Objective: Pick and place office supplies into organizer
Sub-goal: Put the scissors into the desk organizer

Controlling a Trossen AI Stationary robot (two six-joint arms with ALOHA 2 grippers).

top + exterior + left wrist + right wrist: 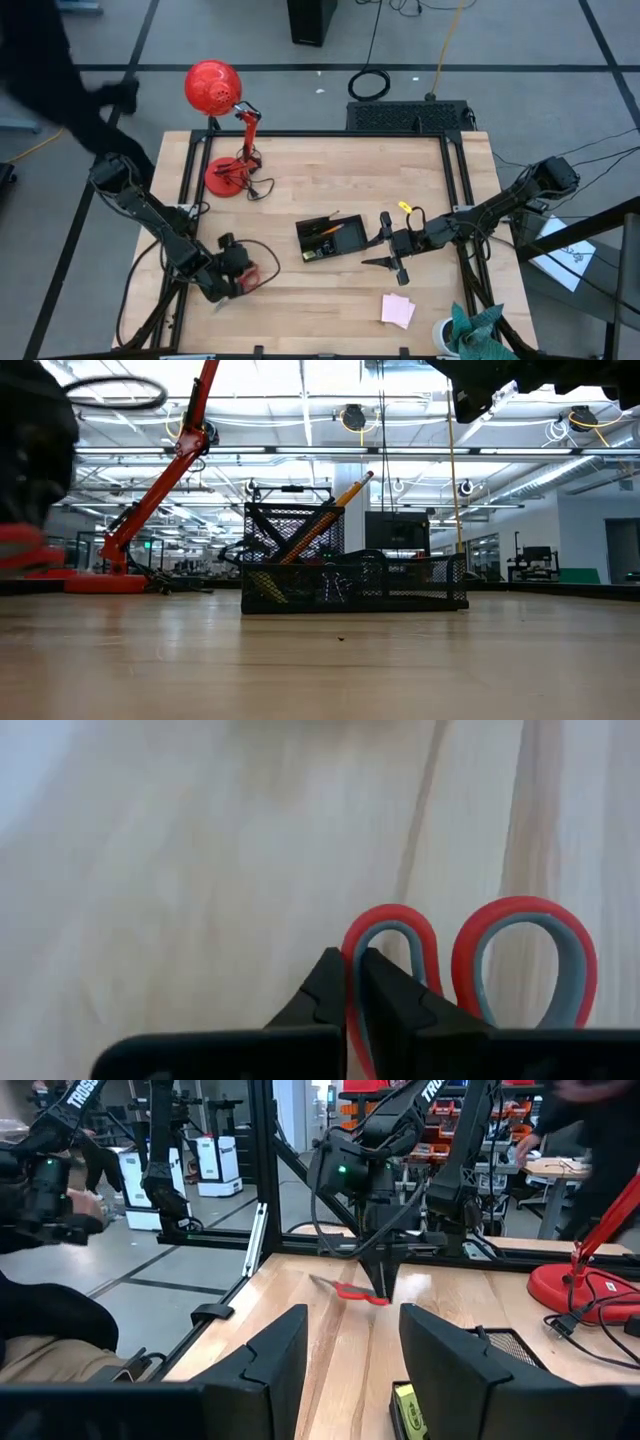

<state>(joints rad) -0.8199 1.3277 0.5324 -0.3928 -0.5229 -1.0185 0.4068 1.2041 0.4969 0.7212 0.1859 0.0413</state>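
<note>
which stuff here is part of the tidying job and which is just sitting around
Job: scissors pinched by the left gripper; organizer with a pencil in it; pink sticky notes; small yellow piece.

Lying about: red lamp; green plant at the table edge.

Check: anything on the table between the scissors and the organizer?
Nothing. High view shows bare wood between the red-handled scissors, gripped by the left pincer, and the black mesh organizer.
</note>
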